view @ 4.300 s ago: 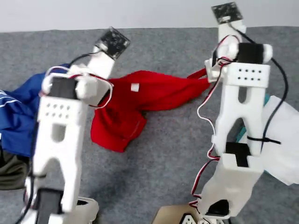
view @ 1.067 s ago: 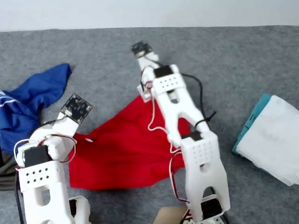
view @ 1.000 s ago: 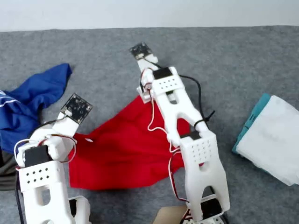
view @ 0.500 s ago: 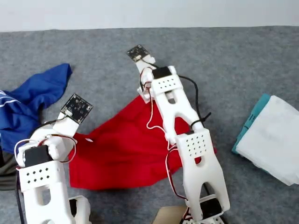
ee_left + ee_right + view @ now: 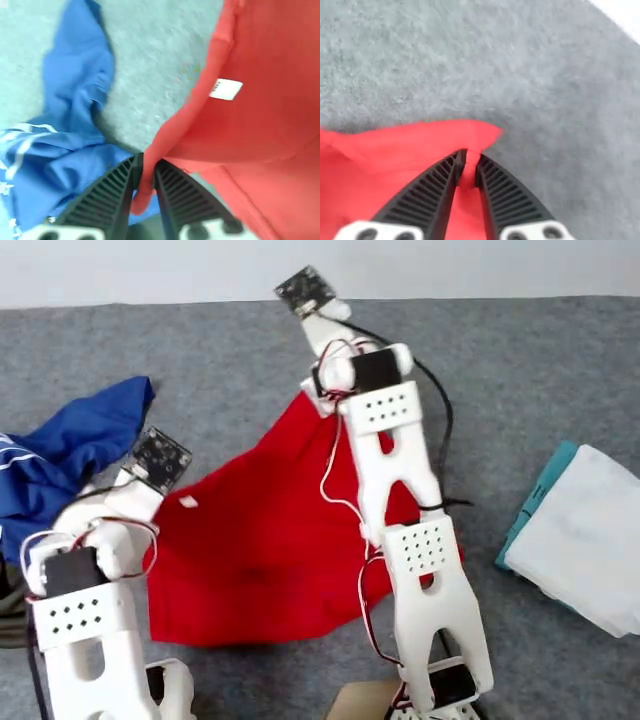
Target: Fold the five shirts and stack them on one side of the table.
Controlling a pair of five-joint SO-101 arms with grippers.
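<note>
The high view looks down over the grey table (image 5: 540, 370) from above, while each wrist view sits close behind its own jaws, facing the red shirt (image 5: 260, 540) all three share.

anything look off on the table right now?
Blue shirt lies crumpled at the left edge of the table. Red shirt lies askew, right gripper pinching a corner, left gripper an edge. Folded white shirt looks tidy.

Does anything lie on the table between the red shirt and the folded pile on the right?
Nothing visible does. Only bare grey felt table cover lies between the red cloth shirt and the folded white shirt pile.
</note>
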